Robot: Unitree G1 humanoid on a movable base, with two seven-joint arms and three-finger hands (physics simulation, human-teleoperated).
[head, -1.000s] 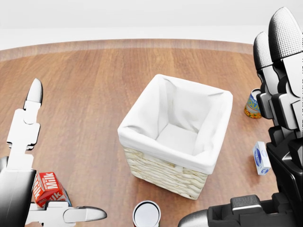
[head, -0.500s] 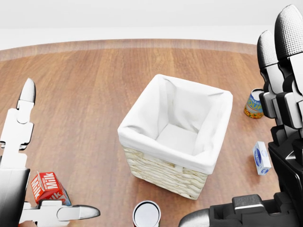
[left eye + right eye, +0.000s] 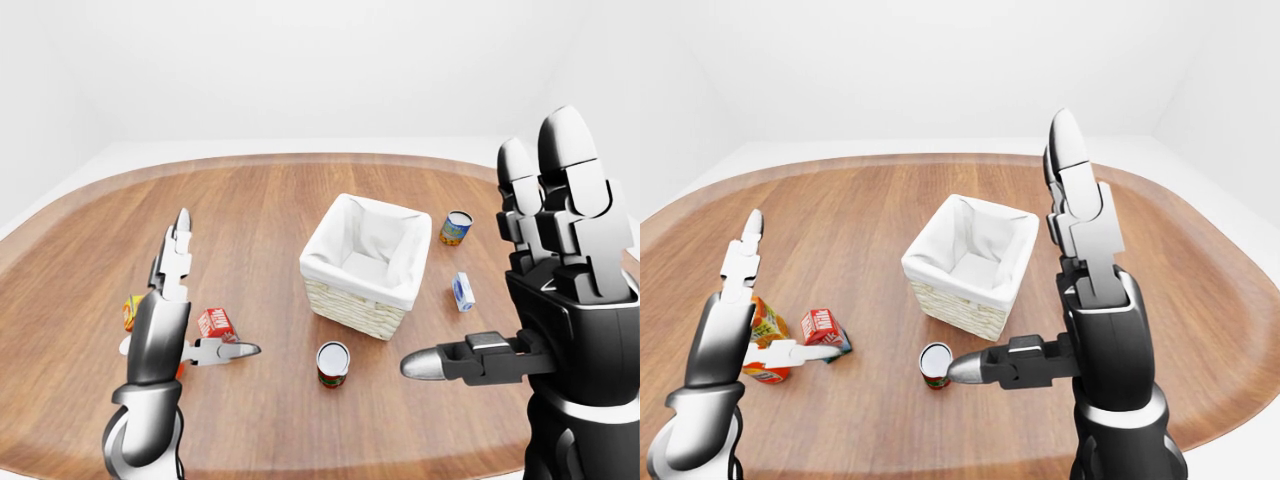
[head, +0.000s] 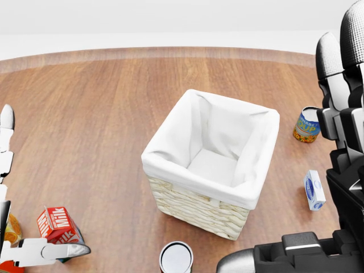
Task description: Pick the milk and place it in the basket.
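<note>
Because the milk carton (image 3: pixel 825 327) stands untouched near the table's (image 3: pixel 270 210) left edge, the left hand (image 3: pixel 760 315) hovers beside it, fingers spread, ready to grasp; the right hand (image 3: pixel 540 290) waits open, and the basket (image 4: pixel 213 165) sits mid-table.

One basket (image 4: pixel 170 149), two cans (image 3: pixel 333 362) (image 3: pixel 456 228), three cartons (image 4: pixel 57 225) (image 4: pixel 313 190) (image 3: pixel 764 328).

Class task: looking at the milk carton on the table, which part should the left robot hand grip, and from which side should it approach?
Probably its flat side walls below the gabled top. The milk carton stands roughly upright beside the open left robot hand, so close in from the view's left; the orange carton crowds that side.
</note>
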